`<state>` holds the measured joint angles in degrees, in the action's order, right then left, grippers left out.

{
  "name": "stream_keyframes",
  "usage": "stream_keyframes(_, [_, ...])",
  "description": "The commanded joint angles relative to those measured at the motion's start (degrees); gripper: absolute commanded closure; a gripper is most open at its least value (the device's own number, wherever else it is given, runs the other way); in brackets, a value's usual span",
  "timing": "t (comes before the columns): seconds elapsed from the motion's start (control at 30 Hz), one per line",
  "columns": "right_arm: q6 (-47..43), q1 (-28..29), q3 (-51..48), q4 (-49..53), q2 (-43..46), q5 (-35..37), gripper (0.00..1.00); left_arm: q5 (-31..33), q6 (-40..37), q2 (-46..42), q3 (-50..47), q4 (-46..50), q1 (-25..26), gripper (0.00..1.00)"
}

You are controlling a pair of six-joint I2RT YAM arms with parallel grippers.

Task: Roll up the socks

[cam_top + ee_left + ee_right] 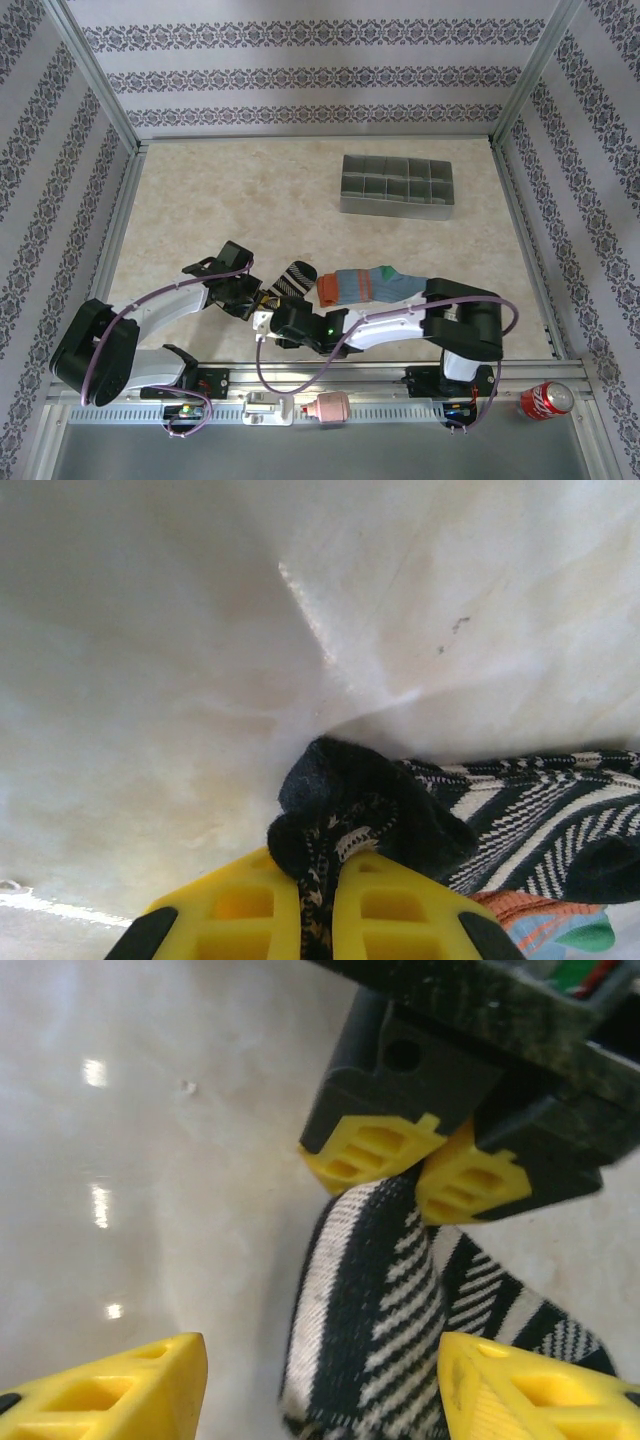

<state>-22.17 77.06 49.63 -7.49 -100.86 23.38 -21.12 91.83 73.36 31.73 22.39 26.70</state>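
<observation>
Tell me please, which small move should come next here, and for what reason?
Probably the right gripper should close on the black striped sock. It stands open astride the sock, with nothing held, while the left gripper is shut on the sock's dark end. A second grip would likely let the two arms begin the roll.

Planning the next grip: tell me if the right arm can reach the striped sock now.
Probably yes: its jaws stand open astride the striped sock, nothing between; the left arm's jaws, shut on its end, crowd close ahead.
</observation>
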Motion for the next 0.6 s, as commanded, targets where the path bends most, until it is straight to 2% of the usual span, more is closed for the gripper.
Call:
stream_keyframes(0.0, [-4.65, 0.13, 3.50, -1.48, -3.82, 10.88, 0.42, 2.61, 0.28, 1.28, -0.12, 5.89, 1.01, 1.00])
stream_keyframes(0.1, [-6.84, -0.15, 4.72, -2.13, -5.69, 11.10, 0.53, 2.66, 0.48, 0.69, -0.59, 5.91, 0.99, 1.00])
stream_keyframes(0.2, [-6.47, -0.73, 5.63, -0.91, -6.82, 10.12, 0.73, 2.87, 0.79, 0.03, -0.96, 5.72, 1.02, 1.00])
stream_keyframes(0.37, [0.89, -3.44, 5.62, 4.74, -7.91, 4.51, 0.97, 2.96, 0.63, -1.01, -0.82, 4.91, 1.00, 1.00])
stream_keyframes(0.4, [2.41, -4.21, 5.46, 6.03, -8.03, 2.92, 1.00, 3.20, 0.54, -1.62, -0.80, 4.50, 1.03, 0.94])
stream_keyframes(0.47, [5.13, -5.97, 4.44, 8.16, -7.83, -2.22, 1.00, 3.46, 0.45, -3.26, -0.64, 3.89, 0.78, 0.69])
stream_keyframes(0.57, [7.10, -8.19, 2.32, 9.06, -7.49, -10.18, 1.00, 2.87, 0.19, -5.31, 0.29, 4.05, -0.27, 0.42])
